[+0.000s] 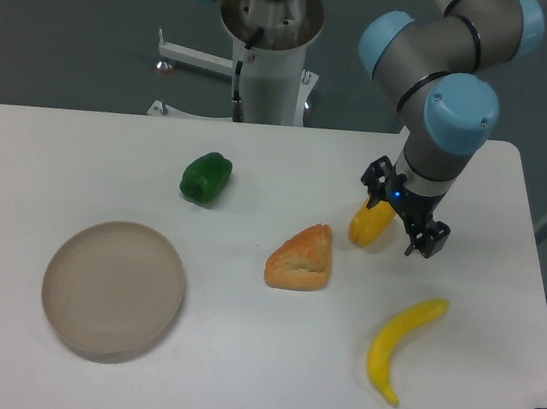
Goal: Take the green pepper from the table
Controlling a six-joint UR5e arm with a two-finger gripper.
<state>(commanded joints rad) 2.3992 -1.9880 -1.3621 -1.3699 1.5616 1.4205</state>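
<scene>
The green pepper [205, 177] lies on the white worktop [49, 145], left of centre and toward the far edge, nothing touching it. It is well apart from the gripper [398, 224], which hangs over the right half of the worktop.

The jaws stand spread, and the yellow-orange pepper [371, 223] lies on the worktop, how far from them I cannot tell (nor whether the fingers actually touch it; the left finger hides part of the pepper). The right finger [430, 237] shows dark and clear of the pepper.

Just left of the yellow-orange pepper, close but apart from it, rests a croissant-like pastry [301, 259], its point toward the far right. Nearer the front on the right lies a banana [399, 346], curved, one tip pointing toward the gripper.

The one container here is the round beige plate [113, 289], at the near left of the worktop. It holds nothing; the green pepper lies beyond it, outside its rim.
</scene>
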